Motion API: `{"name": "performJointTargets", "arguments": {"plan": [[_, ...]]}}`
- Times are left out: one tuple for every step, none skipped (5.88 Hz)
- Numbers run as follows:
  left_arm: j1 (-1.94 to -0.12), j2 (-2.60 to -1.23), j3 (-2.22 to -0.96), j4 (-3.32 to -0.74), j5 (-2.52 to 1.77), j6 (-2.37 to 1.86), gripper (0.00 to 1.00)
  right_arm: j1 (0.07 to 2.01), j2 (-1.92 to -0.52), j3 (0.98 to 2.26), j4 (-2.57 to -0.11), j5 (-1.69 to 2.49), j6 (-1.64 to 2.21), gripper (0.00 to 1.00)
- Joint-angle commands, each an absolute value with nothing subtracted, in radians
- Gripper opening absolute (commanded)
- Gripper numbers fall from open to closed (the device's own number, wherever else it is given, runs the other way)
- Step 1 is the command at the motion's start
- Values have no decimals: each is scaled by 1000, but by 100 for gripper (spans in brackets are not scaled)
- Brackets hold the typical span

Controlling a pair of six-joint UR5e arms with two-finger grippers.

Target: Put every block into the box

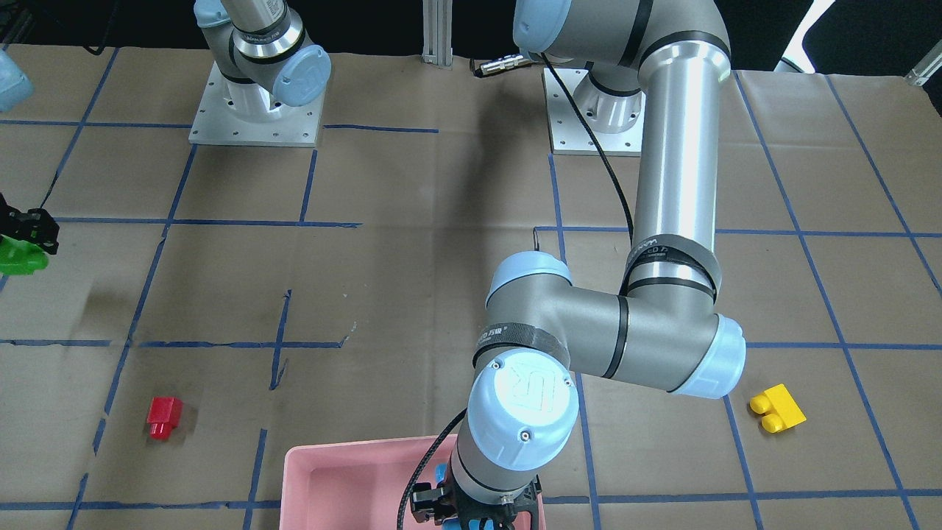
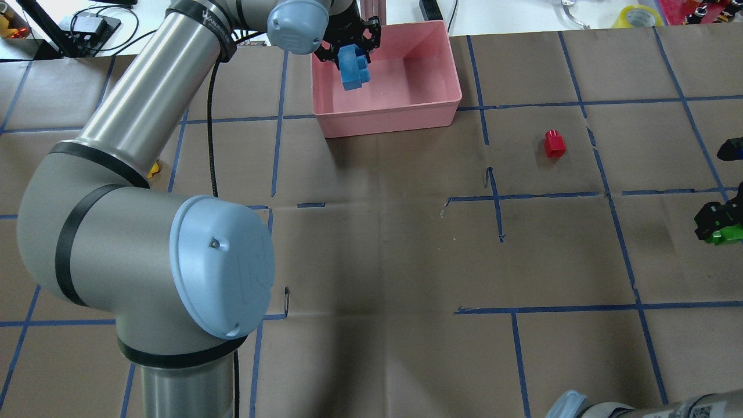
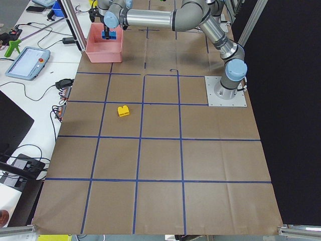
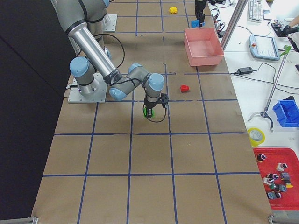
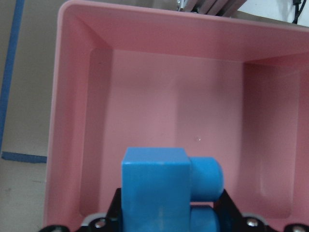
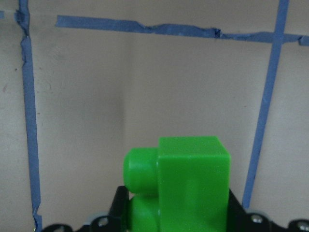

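A: Blue block [image 2: 352,68], position?
B: Clamped in the left tool [image 2: 348,51] with its studs turned sideways. It hangs over the inside of the pink box [image 2: 395,113], toward the end on the robot's left. The wrist view shows the box floor beneath it, and it does not appear to rest there.

A: The other blocks?
B: The green block [image 6: 188,188] is gripped in the right tool [image 2: 718,219], far out on the robot's right side of the counter [image 2: 377,261] and well apart from the box. It appears lifted off the paper. The red block [image 2: 554,143] lies loose on the counter between box and right tool, nearer the box. The yellow block [image 1: 776,408] lies loose on the robot's left side, well apart from the box.

A: Surface?
B: Creased brown paper covers the counter, marked into squares with blue tape [image 2: 545,309]. Some tape lines are short or broken. Each arm stands on a grey base plate [image 1: 254,110].

A: Room?
B: A dark screen [image 4: 23,93] runs along the robot's side. A white bench [image 4: 252,93] lies past the box's edge of the counter. It carries a teach pendant [image 4: 264,46], cables, a yellow tape roll [image 4: 255,136], a blue bin [image 4: 287,112] and a red tray of small parts [image 4: 278,177].
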State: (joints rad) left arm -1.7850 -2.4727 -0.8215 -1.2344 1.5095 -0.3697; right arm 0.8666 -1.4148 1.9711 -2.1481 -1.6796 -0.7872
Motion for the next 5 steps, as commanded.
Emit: {"name": "performJointTargets", "arguments": {"plan": [[-1776,-2488,-819,-1200,1511,-370,38,947,-1440,1904,-2157,-1669,-804,4],[-1775,-2484,-819,-1175,1512,-370,95,998,-1436,1882,-2161,-1666,-795,4],[-1773,-2470,-819,-1161,1509,-371,99,1038,-1440,1873,-2161,-1608,-789,4],[-1761,-2429,-818,-1173,1511,-362,100,1055,-1440,1846,-2151,-1536,-744,4],[-1696,-2349,-824,-1256,1503,-289,100,1130,-1443,1791,-2140,-1485,-668,4]]}}
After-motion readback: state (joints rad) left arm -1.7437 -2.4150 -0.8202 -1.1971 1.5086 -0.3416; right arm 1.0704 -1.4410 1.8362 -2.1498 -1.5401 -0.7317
